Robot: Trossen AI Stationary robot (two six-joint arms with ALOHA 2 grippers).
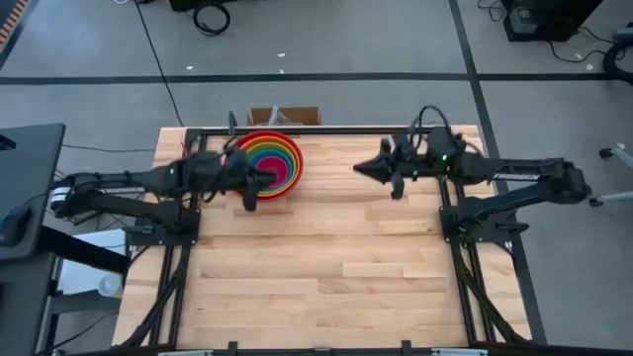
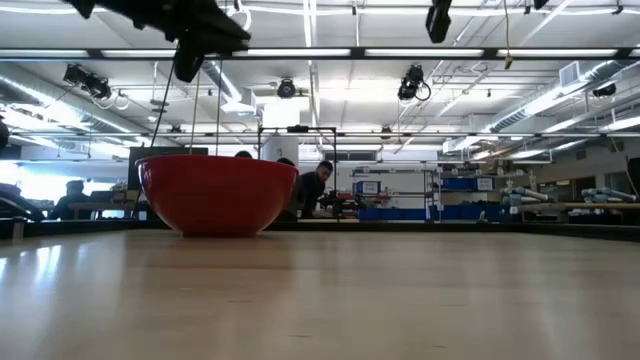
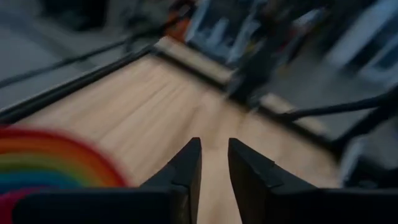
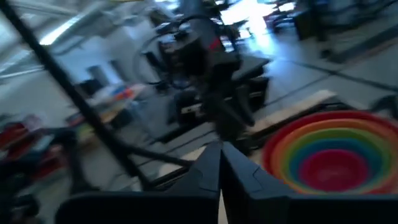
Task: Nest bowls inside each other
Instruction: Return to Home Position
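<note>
The bowls [image 1: 269,163] stand nested in one stack on the table's far left part. The red one [image 2: 217,195] is outermost, resting on its base, with orange, green, blue and pink rings inside it [image 4: 329,155]. My left gripper [image 3: 214,155] hangs above the stack, clear of it. It is open by a narrow gap with nothing between its fingers. My right gripper [image 4: 219,158] is shut and empty, raised over the table's far right part [image 1: 358,170] and pointing toward the stack.
Bare wooden tabletop [image 1: 336,267] spreads across the middle and near side. A black frame rail [image 1: 336,130] runs along the far edge, with a cardboard box [image 1: 285,116] behind it. People sit in the room beyond the table [image 2: 315,190].
</note>
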